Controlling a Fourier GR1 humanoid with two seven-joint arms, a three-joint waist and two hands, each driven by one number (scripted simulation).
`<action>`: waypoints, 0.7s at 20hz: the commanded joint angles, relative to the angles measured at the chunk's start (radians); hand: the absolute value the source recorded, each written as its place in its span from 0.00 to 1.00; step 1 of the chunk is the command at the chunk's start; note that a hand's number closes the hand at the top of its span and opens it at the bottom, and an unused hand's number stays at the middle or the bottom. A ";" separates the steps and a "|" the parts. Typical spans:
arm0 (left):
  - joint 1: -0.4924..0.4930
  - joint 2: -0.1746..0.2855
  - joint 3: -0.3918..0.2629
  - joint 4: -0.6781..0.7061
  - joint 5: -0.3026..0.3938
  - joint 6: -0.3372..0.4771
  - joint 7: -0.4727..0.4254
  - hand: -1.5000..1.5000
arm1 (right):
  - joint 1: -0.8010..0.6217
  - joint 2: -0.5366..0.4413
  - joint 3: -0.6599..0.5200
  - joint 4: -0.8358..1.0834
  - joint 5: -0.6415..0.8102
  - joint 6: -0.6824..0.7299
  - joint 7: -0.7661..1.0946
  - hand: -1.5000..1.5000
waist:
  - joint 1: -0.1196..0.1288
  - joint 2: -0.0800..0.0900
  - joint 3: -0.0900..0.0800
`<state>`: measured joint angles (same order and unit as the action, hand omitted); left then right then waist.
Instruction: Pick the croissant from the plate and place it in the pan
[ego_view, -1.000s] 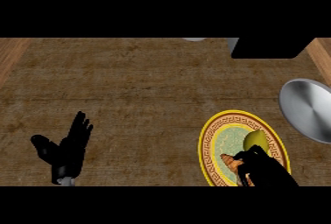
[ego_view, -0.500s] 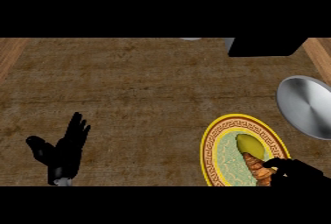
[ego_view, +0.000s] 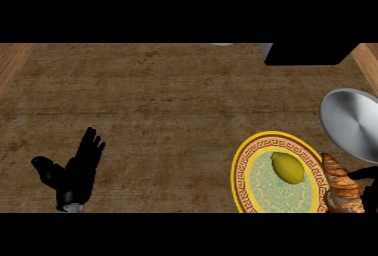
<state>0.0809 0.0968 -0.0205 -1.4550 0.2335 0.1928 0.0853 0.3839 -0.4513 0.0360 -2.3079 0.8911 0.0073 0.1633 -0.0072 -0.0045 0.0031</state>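
The brown croissant (ego_view: 340, 186) hangs over the right rim of the yellow-rimmed patterned plate (ego_view: 244, 172) at the lower right. My right hand (ego_view: 362, 174) shows only as black fingers curled against the croissant's right side; the rest is past the view's edge. The round silver pan (ego_view: 351, 125) lies just above and right of the plate, a short gap from the croissant. A yellow lemon (ego_view: 287, 167) lies on the plate's middle. My left hand (ego_view: 74, 172) rests open at the lower left, fingers up, far from everything.
A black block (ego_view: 304, 53) stands at the back right, above the pan. A small grey object (ego_view: 221, 44) peeks in at the top edge. Wooden strips (ego_view: 10, 62) border the brown counter on the left and right sides.
My right hand has carried the croissant rightward from the plate's middle to its right rim, uncovering the lemon. The left hand has stayed about where it was.
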 joint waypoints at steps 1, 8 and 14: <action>0.033 -0.009 -0.039 -0.076 -0.024 0.039 0.087 0.50 | -0.124 0.043 -0.072 0.003 -0.179 0.073 0.077 1.00 | 0.019 0.005 -0.002; -0.010 -0.017 -0.016 -0.012 -0.020 0.025 0.058 0.50 | -0.371 -0.034 -0.302 0.414 -0.306 0.052 -0.093 1.00 | 0.018 0.007 -0.002; -0.021 -0.012 0.002 0.056 -0.017 -0.014 0.008 0.50 | -0.536 -0.068 -0.337 0.803 -0.225 -0.073 -0.265 1.00 | 0.020 0.009 -0.002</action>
<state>0.0523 0.0877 -0.0234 -1.4493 0.2171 0.1986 0.1205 -0.0649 -0.4856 -0.2391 -1.7299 0.6718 -0.0136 0.0136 0.0131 0.0009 0.0034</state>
